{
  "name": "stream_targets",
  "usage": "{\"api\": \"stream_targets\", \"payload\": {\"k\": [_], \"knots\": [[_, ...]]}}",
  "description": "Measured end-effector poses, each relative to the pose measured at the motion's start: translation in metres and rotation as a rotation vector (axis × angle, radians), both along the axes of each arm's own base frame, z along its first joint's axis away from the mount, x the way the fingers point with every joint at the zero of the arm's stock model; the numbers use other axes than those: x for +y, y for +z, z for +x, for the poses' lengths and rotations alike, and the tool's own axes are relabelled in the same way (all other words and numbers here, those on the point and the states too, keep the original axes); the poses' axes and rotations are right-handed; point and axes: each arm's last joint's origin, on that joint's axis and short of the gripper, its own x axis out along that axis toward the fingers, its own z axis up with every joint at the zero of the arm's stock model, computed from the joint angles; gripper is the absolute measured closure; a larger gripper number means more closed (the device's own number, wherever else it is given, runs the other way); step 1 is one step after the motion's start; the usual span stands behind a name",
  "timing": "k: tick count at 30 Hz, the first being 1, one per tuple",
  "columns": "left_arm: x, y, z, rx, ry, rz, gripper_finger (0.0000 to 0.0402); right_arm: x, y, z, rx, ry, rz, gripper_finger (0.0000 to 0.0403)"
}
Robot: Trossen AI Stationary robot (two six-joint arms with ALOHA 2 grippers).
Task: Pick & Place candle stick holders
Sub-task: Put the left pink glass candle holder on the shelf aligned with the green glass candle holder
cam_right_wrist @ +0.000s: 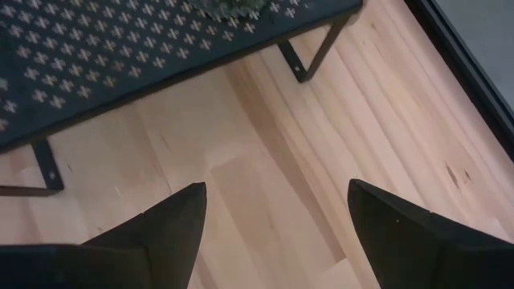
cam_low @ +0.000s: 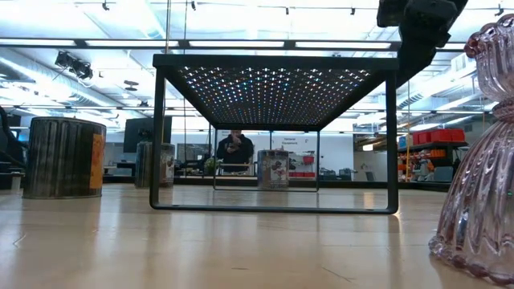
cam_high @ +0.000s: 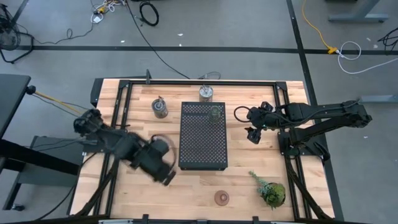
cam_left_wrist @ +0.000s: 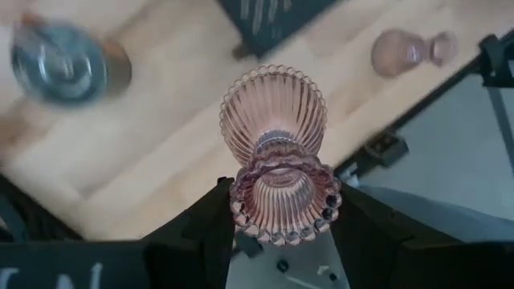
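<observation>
Currently left pincer [cam_left_wrist: 281, 233] clamped on pinkish-brown holder [cam_left_wrist: 277, 152], held just left of black tray [cam_high: 203, 140], above table [cam_high: 124, 193]. Right pincer [cam_right_wrist: 277, 217] open, just right of tray. Green glass holder [cam_high: 215, 112] on tray's far right corner.

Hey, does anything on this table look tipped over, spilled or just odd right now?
Nothing looks spilled or broken. The left gripper holds a ribbed pink glass candle holder in the air; another pink holder stands upright near the wooden table's edge.
</observation>
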Motion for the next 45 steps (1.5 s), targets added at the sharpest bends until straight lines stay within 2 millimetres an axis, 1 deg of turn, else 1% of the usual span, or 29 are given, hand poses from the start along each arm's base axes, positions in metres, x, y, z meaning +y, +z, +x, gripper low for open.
{"api": "stream_targets", "payload": {"k": [8, 10, 14, 17, 19, 22, 25, 29, 32, 37, 45], "knots": [[0.064, 0.000, 0.028, -0.018, -0.047, 0.079, 0.0224, 0.001, 0.001, 0.003, -0.032, 0.010, 0.020, 0.0101], [0.078, 0.002, 0.035, -0.054, -0.053, 0.091, 0.0224, 0.001, 0.001, 0.003, -0.031, 0.012, 0.024, 0.0101], [0.099, 0.005, 0.050, -0.159, -0.063, 0.108, 0.0224, 0.001, 0.001, 0.003, -0.031, 0.012, 0.024, 0.0101], [0.112, 0.003, 0.060, -0.188, -0.064, 0.116, 0.0224, 0.001, 0.001, 0.003, -0.032, 0.012, 0.024, 0.0101], [0.119, 0.000, 0.066, -0.198, -0.071, 0.115, 0.0224, 0.001, 0.001, 0.003, -0.033, 0.012, 0.024, 0.0101], [0.127, -0.007, 0.082, -0.234, -0.084, 0.107, 0.0224, 0.001, 0.002, 0.003, -0.039, 0.012, 0.024, 0.0101], [0.133, -0.019, 0.097, -0.231, -0.096, 0.087, 0.0224, 0.001, 0.002, 0.004, -0.042, 0.012, 0.024, 0.0101], [0.142, -0.035, 0.109, -0.192, -0.113, 0.071, 0.0224, 0.001, 0.002, 0.004, -0.051, 0.012, 0.025, 0.0101], [0.150, -0.042, 0.117, -0.195, -0.106, 0.052, 0.0224, 0.001, 0.003, 0.005, -0.056, 0.014, 0.024, 0.0101], [0.160, -0.040, 0.123, -0.253, -0.089, 0.059, 0.0224, 0.001, 0.003, 0.005, -0.063, 0.015, 0.024, 0.0101], [0.175, -0.040, 0.123, -0.253, -0.062, 0.069, 0.0224, 0.001, 0.003, 0.006, -0.068, 0.022, 0.020, 0.0101]]}}
